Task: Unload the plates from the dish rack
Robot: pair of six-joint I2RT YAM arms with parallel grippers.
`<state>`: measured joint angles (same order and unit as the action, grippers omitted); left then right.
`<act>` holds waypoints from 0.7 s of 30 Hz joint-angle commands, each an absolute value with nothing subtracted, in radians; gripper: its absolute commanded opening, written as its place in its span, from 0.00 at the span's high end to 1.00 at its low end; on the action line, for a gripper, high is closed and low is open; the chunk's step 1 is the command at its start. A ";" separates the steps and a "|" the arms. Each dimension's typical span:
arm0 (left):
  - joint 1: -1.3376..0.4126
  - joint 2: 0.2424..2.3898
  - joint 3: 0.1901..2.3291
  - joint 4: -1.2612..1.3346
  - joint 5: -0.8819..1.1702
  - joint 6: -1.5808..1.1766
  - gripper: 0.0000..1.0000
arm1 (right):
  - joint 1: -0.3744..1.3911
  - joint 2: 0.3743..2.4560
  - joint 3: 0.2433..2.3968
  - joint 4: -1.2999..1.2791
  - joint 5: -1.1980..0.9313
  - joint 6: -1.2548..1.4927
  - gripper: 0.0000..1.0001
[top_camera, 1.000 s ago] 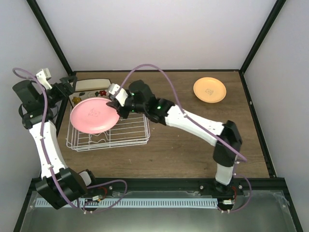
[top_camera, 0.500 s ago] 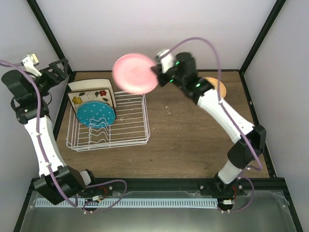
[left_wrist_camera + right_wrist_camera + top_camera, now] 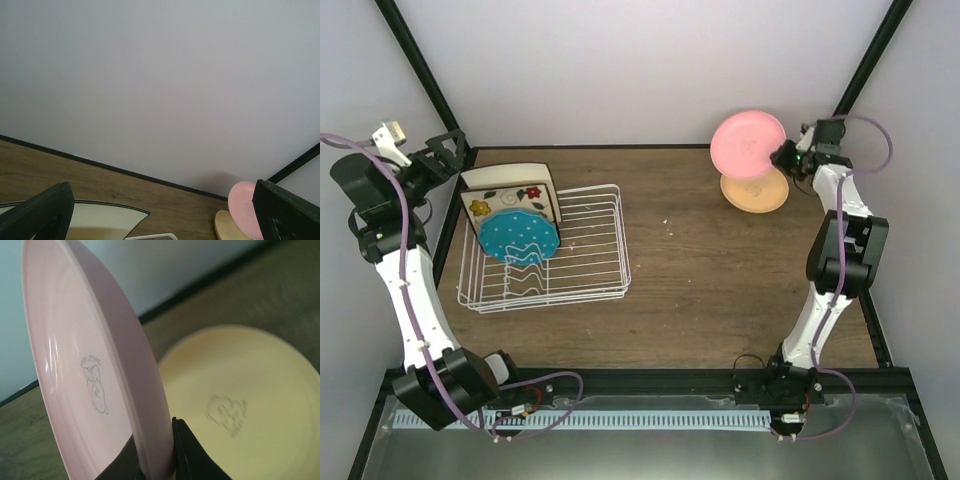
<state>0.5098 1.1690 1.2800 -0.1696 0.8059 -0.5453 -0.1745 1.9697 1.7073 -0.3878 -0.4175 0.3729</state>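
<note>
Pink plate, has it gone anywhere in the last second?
Yes. The pink plate has travelled right, from over the dish rack to above the pale-orange plate, gripped on edge by the right gripper.

Top view. The right gripper [image 3: 783, 157] clamps the rim of a round pink plate [image 3: 747, 143], held on edge above a round pale-orange plate [image 3: 756, 193] lying flat on the brown wooden table [image 3: 720, 280]. The white wire dish rack [image 3: 590, 262] holds a round teal dotted plate [image 3: 519, 236], a square cream flowered plate [image 3: 500, 202] and a plain square cream plate [image 3: 505, 174]. The left gripper [image 3: 448, 152] hangs near the rack's far-left corner.
</note>
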 commanded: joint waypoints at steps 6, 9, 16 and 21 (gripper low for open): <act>0.507 1.092 1.227 -0.238 0.816 -0.504 0.00 | -0.264 2.049 1.625 -0.296 -0.564 0.598 0.96; 0.507 1.081 1.221 -0.260 0.814 -0.489 0.00 | -0.280 2.087 1.626 -0.279 -0.570 0.623 0.96; 0.506 1.065 1.220 -0.300 0.809 -0.465 0.00 | -0.304 2.138 1.591 -0.262 -0.541 0.663 0.96; 0.507 1.056 1.222 -0.331 0.805 -0.445 0.00 | -0.314 2.145 1.551 -0.239 -0.516 0.665 0.96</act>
<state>0.5098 1.0775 1.2263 -0.2977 0.8055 -0.4706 -0.2958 2.1368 1.5562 -0.2878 -0.5243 0.6456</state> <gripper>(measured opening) 0.998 0.087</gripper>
